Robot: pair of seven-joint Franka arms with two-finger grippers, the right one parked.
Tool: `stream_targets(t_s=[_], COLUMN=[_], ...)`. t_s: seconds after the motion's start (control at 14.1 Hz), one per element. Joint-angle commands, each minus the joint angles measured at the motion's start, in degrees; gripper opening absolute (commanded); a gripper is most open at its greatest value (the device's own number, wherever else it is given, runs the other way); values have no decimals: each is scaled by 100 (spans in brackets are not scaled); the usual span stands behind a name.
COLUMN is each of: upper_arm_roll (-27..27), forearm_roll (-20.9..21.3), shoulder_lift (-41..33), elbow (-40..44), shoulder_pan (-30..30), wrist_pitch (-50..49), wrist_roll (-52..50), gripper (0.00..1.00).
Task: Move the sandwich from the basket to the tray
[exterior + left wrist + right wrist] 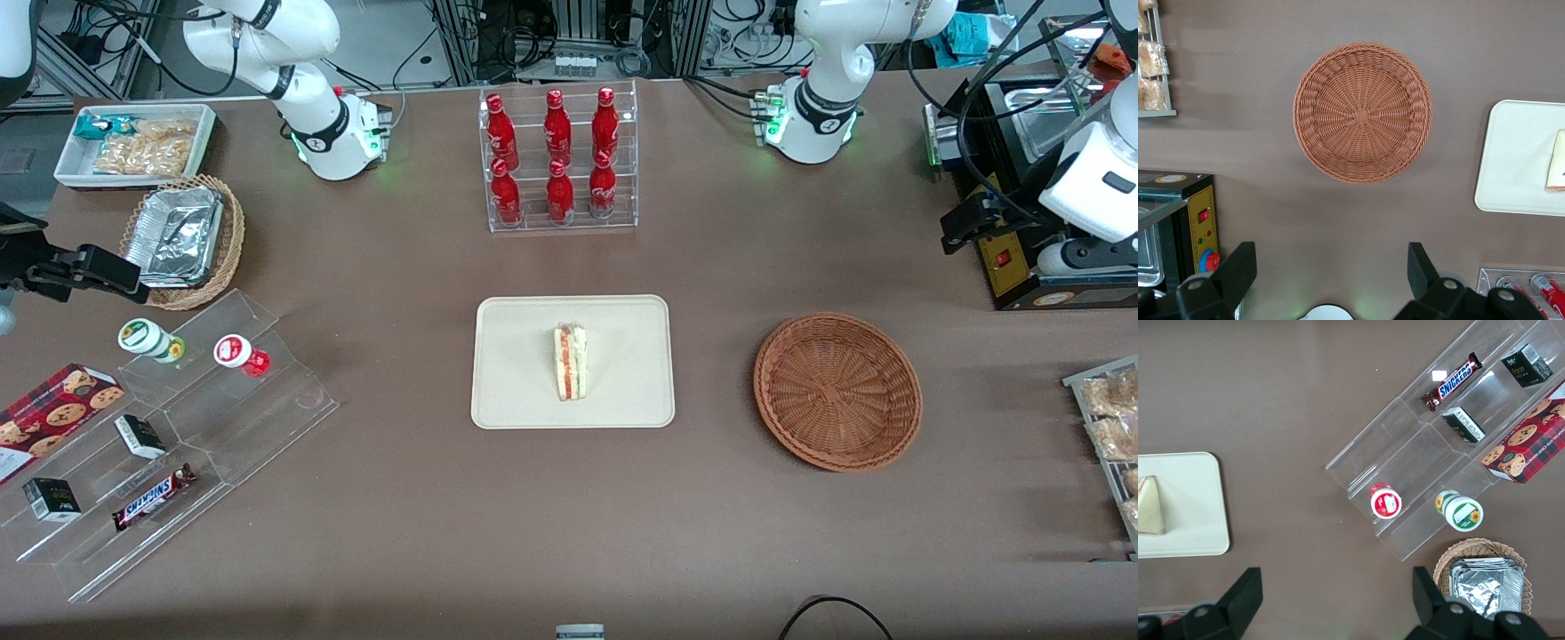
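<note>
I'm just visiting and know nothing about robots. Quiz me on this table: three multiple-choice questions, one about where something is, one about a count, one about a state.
1. Where is the sandwich?
A. in the basket
B. on the tray
C. on the bare table

2. How many red bottles stand in the clear rack?
A. four
B. six
C. eight

3. What is the hand doing?
A. open, holding nothing
B. shut on the sandwich
C. shut on a bottle

Answers:
1. B: the sandwich lies on the tray, and the basket holds nothing.
2. B: the front view shows two rows of three bottles.
3. A: the wrist view shows the fingers spread apart above the table with nothing between them.
</note>
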Motion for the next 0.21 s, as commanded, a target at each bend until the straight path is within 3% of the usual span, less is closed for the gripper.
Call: stream_targets(t_s=[0.0, 0.14], upper_arm_roll=[-39, -39], forearm_roll=[-95, -95], shoulder_lift=[-81, -90], elbow=[-13, -13], shoulder_pan=[43, 43], wrist_pitch=[38, 38], wrist_roll=[107, 107], gripper=[100, 100])
